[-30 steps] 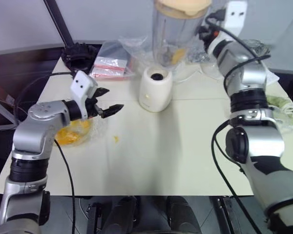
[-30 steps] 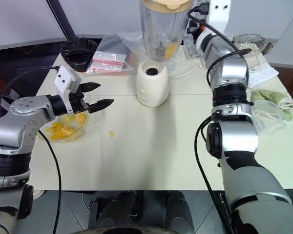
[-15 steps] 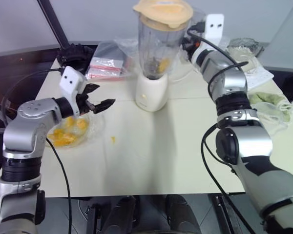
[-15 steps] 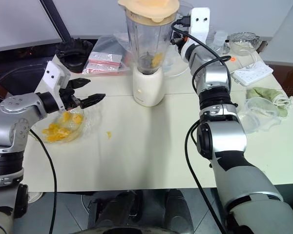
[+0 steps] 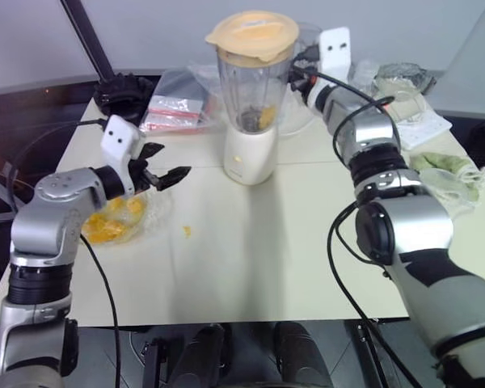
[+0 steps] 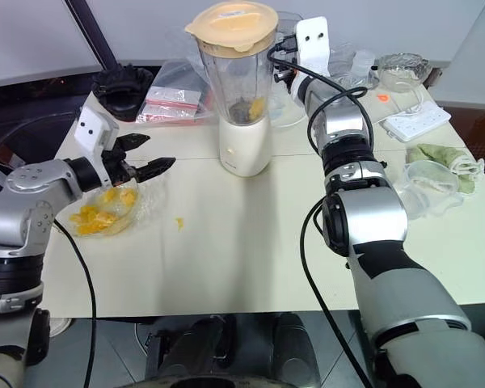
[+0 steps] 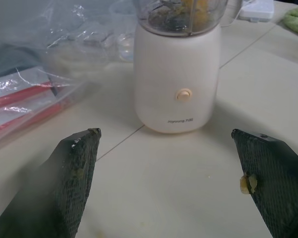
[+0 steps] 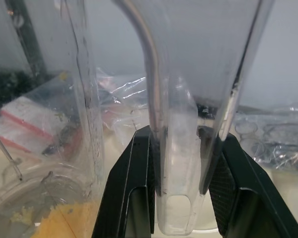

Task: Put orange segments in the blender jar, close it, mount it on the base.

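The clear blender jar [image 5: 250, 85], closed with its pale-orange lid [image 5: 252, 34], stands upright on the cream-white base [image 5: 249, 158] at the table's far middle. A few orange segments [image 5: 265, 117] lie at the jar's bottom. My right gripper [image 8: 181, 144] is shut on the jar's clear side handle [image 8: 174, 198]. My left gripper [image 5: 168, 162] hovers open and empty to the left of the base, above the rim of a glass bowl [image 5: 149, 212] that holds more orange segments [image 5: 105, 226]. A bit of pulp sticks to one left finger [image 7: 247, 183].
One loose orange piece [image 5: 187, 231] lies on the table near the bowl. Plastic bags with red-and-white packets [image 5: 178, 109] and a black object [image 5: 125, 89] sit at the back left. A white power strip [image 6: 412, 123], a green cloth [image 5: 453, 170] and clear containers [image 6: 432, 182] are at the right.
My right gripper brought the closed jar down and to the left, from above and behind the base onto its top. The camera view has shifted too. The left gripper has stayed open in place.
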Robot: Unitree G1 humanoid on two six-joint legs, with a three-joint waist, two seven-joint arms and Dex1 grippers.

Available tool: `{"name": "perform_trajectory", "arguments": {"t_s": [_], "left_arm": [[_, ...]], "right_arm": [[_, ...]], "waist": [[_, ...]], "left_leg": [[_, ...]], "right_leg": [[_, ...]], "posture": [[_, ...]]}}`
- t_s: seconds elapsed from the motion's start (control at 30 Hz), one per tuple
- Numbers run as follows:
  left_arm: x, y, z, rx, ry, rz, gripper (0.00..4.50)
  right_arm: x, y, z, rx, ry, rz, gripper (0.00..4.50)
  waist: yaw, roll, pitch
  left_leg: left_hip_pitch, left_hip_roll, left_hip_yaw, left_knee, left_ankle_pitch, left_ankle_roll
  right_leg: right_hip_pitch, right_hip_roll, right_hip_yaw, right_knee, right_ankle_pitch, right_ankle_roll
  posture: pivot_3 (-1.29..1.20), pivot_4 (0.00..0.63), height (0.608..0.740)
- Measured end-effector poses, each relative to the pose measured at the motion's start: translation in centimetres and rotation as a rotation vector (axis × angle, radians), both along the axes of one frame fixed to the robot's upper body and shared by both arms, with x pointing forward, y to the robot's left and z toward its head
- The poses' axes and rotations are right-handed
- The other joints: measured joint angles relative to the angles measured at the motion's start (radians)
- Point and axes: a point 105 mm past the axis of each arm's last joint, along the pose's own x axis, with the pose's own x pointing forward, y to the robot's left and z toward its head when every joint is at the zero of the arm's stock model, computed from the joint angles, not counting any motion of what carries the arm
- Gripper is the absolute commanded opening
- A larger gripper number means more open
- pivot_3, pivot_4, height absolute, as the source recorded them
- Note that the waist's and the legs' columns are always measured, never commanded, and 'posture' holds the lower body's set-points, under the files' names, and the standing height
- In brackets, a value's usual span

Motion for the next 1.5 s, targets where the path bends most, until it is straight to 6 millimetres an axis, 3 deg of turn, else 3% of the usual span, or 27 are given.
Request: {"name": "perform_trajectory", "arguments": {"t_s": [0.37, 0.53, 1.07, 1.5], "left_arm": [[0.2, -0.4, -0.1, -0.014, -0.020, 0.006, 4.43], [0.2, -0.7, -0.1, -0.026, -0.023, 0.001, 4.43], [0.2, -0.8, -0.1, -0.025, -0.021, -0.002, 4.43], [0.2, -0.8, -0.1, -0.024, -0.025, -0.004, 4.43]], "right_arm": [[0.1, 0.5, -0.5, 0.020, 0.036, -0.073, 0.86], [0.1, 0.1, -1.3, 0.037, 0.047, -0.096, 0.86], [-0.1, -1.1, -2.6, 0.113, 0.070, -0.100, 0.86], [-0.3, -0.8, -2.6, 0.104, 0.057, -0.094, 0.86]], "waist": [[-0.002, 0.000, -0.001], [0.000, -0.001, -0.001], [0.000, -0.004, -0.003], [0.000, -0.004, -0.003]], "left_leg": [[0.002, 0.000, 0.000, 0.000, 0.001, -0.002], [0.011, 0.000, -0.001, -0.001, -0.002, 0.003], [0.012, 0.000, -0.002, 0.000, -0.002, 0.003], [0.012, 0.000, -0.002, 0.000, -0.002, 0.003]], "right_leg": [[0.001, 0.001, 0.000, 0.001, 0.000, -0.001], [0.010, 0.001, 0.000, 0.001, 0.000, -0.001], [0.011, 0.001, 0.000, 0.001, 0.000, -0.001], [0.011, 0.002, 0.000, 0.001, 0.000, -0.001]], "posture": [[0.00, 0.150, 0.740], [0.00, 0.150, 0.740], [0.00, 0.150, 0.740], [0.00, 0.150, 0.740]]}}
